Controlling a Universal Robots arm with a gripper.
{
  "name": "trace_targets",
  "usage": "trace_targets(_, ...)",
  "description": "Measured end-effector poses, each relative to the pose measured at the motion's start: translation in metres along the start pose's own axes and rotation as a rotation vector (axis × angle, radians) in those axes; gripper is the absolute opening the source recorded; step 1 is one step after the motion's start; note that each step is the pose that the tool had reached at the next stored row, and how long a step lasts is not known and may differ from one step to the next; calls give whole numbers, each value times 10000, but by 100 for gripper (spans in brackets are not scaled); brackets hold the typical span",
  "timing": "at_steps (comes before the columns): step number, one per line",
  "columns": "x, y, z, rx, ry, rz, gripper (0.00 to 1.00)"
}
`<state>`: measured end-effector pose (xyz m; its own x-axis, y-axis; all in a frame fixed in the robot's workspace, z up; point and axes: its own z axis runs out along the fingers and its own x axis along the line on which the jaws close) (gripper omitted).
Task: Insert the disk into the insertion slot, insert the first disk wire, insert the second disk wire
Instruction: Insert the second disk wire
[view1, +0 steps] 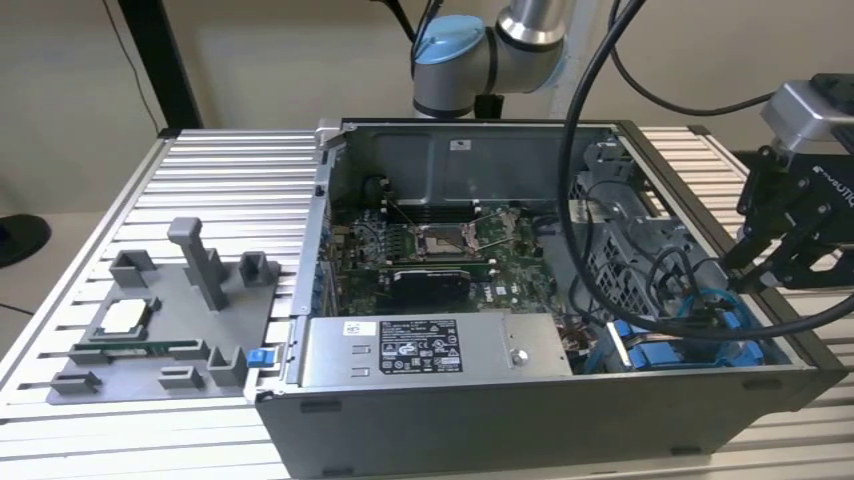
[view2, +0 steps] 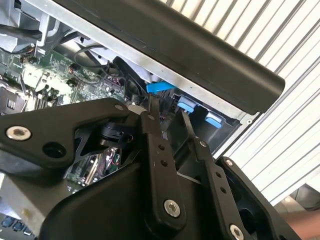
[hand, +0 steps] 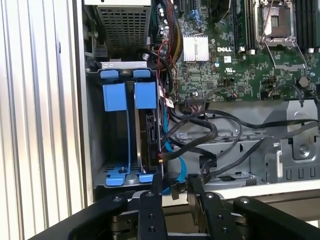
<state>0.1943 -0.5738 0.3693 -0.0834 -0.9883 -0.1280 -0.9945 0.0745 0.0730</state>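
My gripper (view1: 747, 278) hangs over the side wall of the open computer case (view1: 534, 420), on the exterior view's right, above the case's near corner on that side. The case sits on a ribbed metal table (view1: 94, 200). The slot (hand: 114, 97) is in that corner: a grey metal bay with blue rails and tabs. The disk (hand: 150, 132) already stands in it on edge, dark side towards me, held between the blue rails. In both wrist views my fingers (hand: 158, 184) are spread apart and hold nothing; a small black plug (hand: 175, 190) sits just outside the bay's open end, near the disk's edge. A thin blue wire (hand: 181, 167) curves past the plug, and I cannot tell whether the two are joined. Thick black cables (hand: 210, 132) loop from the bay across the case floor towards the green motherboard (hand: 240, 65). A grey power supply box (view1: 427, 350) with a white sticker lies along the case's near edge. A grey parts tray (view1: 147, 330) rests on the table at the exterior view's left, well apart from me.
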Motion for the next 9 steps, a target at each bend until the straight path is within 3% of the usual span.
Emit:
trace_targets(1, 0, -1, 0, -1, 2, -7, 100)
trace_targets(2, 1, -1, 2, -1, 2, -13, 0)
trace_targets(9, 2, -9, 12, -4, 1, -33, 0)
